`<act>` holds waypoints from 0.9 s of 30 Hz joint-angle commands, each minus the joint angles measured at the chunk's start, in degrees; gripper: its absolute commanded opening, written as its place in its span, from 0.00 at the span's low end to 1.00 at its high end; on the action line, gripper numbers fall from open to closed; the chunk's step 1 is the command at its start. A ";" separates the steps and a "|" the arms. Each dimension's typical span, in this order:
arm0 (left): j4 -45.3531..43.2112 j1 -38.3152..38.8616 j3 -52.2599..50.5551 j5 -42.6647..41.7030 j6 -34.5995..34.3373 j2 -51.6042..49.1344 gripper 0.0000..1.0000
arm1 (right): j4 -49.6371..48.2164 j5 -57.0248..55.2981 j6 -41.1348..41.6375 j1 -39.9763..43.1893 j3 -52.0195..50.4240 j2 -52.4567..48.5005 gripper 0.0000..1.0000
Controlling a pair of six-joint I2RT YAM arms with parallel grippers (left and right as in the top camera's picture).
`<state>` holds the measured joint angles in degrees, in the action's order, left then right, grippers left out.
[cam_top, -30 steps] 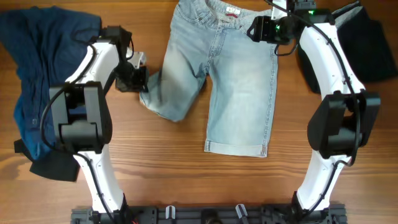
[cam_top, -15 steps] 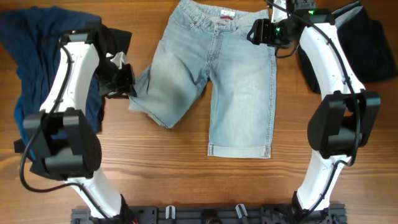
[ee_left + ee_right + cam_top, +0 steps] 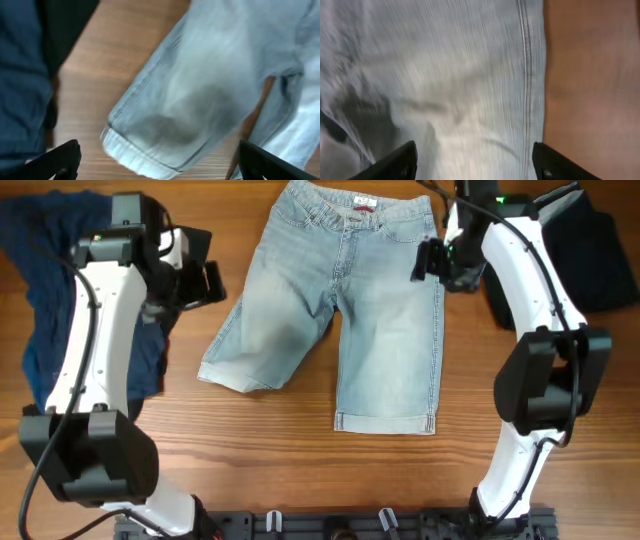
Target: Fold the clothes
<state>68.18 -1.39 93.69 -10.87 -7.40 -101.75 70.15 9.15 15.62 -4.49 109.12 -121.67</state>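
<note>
Straightened, the denim shorts [image 3: 385,330] lie flat beside the left claw [image 3: 203,280], wide and empty; right claw [image 3: 432,260] wide too, so folding can begin.

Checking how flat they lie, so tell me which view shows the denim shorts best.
Overhead: the whole denim shorts show, waistband to both hems, one leg angled outward. The left wrist view shows most of that leg and part of the other, blurred; the right wrist only fabric along a side seam.

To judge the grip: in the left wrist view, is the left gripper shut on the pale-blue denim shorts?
No, the left gripper stands wide open, and the pale-blue denim shorts lie loose on the wooden table.
</note>
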 commanded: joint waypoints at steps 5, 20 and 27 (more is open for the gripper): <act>4.07 10.27 0.04 -7.13 15.32 -0.48 1.00 | 2.47 -0.15 0.66 -3.30 0.68 0.48 0.70; -13.33 29.40 -26.14 13.62 4.72 -0.48 0.59 | -2.19 -0.13 -2.16 -0.57 0.70 0.48 0.71; -21.57 29.53 -32.54 14.47 4.74 -0.48 0.34 | -3.26 -0.09 -2.08 -0.57 0.70 0.48 0.71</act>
<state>47.66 28.03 64.01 1.98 -2.09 -102.41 67.46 9.15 14.04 -4.89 109.12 -121.67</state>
